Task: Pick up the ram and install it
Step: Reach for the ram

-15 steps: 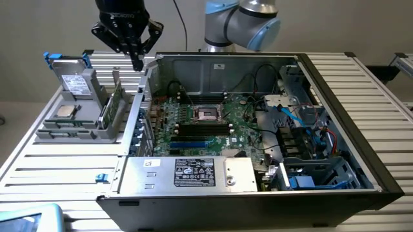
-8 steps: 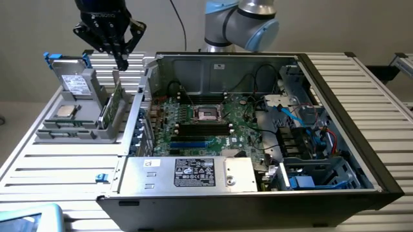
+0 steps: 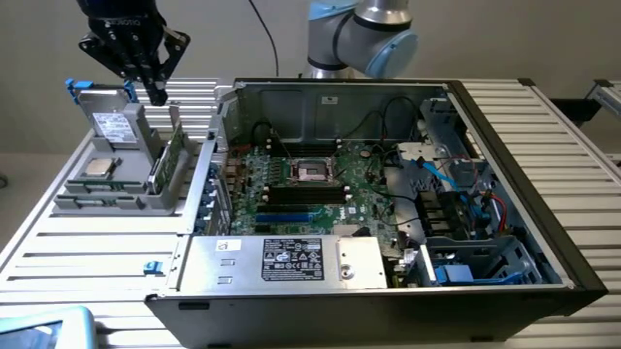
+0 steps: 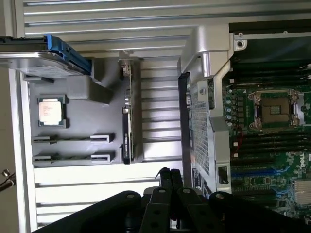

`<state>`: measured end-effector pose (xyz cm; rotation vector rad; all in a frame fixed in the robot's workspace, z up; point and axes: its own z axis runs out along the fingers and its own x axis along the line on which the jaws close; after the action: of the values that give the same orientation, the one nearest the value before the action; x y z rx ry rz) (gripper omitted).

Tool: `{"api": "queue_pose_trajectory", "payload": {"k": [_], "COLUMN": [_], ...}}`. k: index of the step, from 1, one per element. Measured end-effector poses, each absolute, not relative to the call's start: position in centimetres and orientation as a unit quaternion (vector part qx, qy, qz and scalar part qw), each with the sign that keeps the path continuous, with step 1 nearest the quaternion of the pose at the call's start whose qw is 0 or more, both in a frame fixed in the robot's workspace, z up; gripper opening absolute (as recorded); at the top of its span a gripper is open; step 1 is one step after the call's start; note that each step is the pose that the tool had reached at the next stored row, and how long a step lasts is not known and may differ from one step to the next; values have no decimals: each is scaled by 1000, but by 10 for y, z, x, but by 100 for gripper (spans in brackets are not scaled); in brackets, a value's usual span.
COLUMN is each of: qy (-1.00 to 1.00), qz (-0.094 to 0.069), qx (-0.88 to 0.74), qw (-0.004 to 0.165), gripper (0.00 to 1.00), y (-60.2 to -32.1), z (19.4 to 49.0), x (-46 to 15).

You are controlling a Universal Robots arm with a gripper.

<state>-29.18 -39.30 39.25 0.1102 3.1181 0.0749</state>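
One ram point(image 4: 73, 158) rests in the tray point(image 3: 126, 202), below the tool point(image 3: 155, 93).

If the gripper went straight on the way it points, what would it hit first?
Likely the table slats between tray and case, though depth is unclear; it could be the upright card.

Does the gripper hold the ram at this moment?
No, the gripper is shut with nothing between its fingers, and a ram stick lies in the grey holder.
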Motion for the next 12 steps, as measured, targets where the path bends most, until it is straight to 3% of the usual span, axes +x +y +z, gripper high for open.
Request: {"api": "queue_pose_trajectory", "payload": {"k": [12], "qy": [999], "qz": [24], "qx": [35], "qw": [10], "gripper": [11], "y": [-388], "z": [392], "x": [-346]}}
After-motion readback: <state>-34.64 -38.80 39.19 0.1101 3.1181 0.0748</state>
